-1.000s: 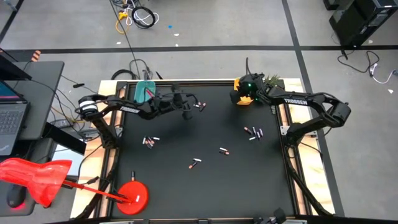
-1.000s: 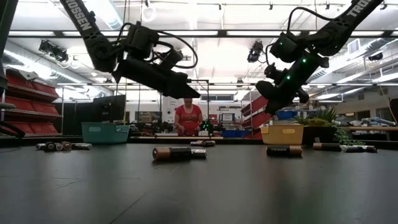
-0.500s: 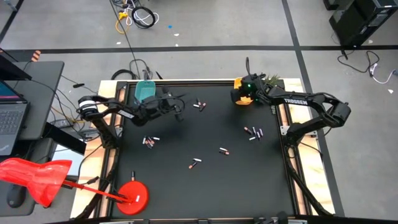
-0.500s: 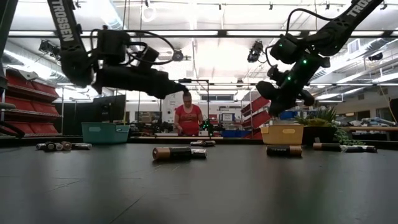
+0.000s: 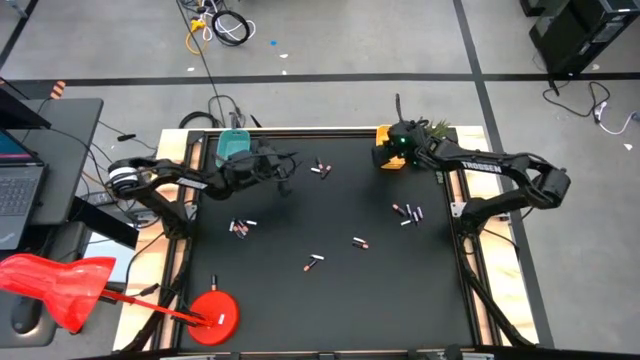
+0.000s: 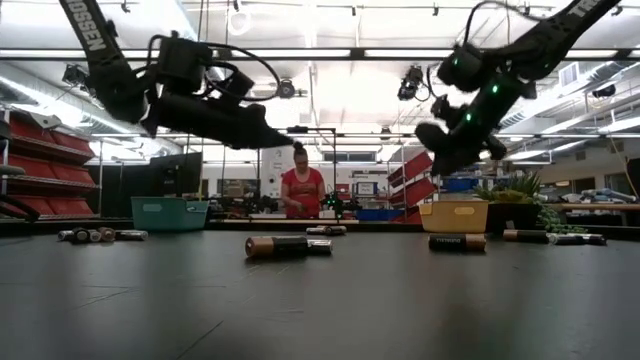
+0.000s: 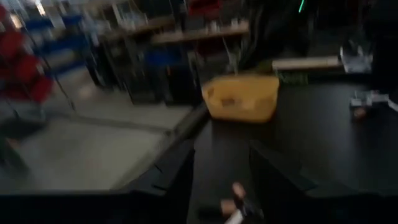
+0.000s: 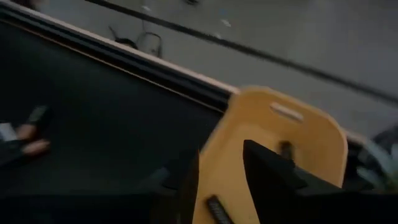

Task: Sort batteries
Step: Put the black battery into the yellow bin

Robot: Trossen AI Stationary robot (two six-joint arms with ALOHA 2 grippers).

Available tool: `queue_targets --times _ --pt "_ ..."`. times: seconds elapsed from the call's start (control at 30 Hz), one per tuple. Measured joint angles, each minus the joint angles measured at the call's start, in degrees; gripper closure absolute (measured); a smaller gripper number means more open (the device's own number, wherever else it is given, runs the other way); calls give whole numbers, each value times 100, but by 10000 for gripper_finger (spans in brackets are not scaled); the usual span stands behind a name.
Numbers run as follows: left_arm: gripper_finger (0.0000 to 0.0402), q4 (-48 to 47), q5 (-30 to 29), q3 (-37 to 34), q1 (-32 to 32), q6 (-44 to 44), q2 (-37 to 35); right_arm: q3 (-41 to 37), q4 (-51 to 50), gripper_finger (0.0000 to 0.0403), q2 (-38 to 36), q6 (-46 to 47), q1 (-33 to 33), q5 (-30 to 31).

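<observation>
Batteries lie scattered on the black table (image 5: 330,300): a pair (image 5: 320,168) at the far middle, a group (image 5: 240,226) at the left, a group (image 5: 407,213) at the right, and two (image 5: 360,242) (image 5: 314,262) pairs in the middle. My left gripper (image 5: 289,178) (image 7: 221,171) hovers open and nearly level, just left of the far pair (image 7: 236,202) and right of the teal tray (image 5: 232,147). My right gripper (image 5: 388,155) (image 8: 217,168) hangs open, slanting down over the yellow tray (image 8: 292,134) at the far edge. A dark thin cylinder (image 8: 216,208) lies in that tray.
A red round base (image 5: 213,312) stands at the table's near left corner. A plant (image 5: 436,128) sits beside the yellow tray (image 5: 381,134). Beyond the far edge a person (image 6: 302,190) stands in the room. The middle and near part of the table holds only the loose batteries.
My left gripper has drawn back toward the table's left edge and tipped up from slanting down to nearly level. My right gripper has stayed over the yellow tray.
</observation>
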Motion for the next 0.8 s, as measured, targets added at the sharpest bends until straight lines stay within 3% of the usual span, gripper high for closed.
queue_targets --times 0.2,0.33,0.57,0.7,0.8 --pt "258 -2341 12 585 -6 -340 -283 0 22 276 -439 -515 912 -4" --pt "261 -3396 16 1052 -7 -740 -254 -308 667 276 -445 -521 1575 -244" --pt "261 -4441 316 1513 -156 -1161 -224 -1149 1929 275 -444 -636 2466 -1392" --pt "262 -4589 612 1518 -511 -1215 -217 -1363 1747 275 -439 -533 3127 -1347" --pt "262 -4552 276 1518 -806 -1334 -217 -1382 1502 275 -284 -649 3610 -1282"
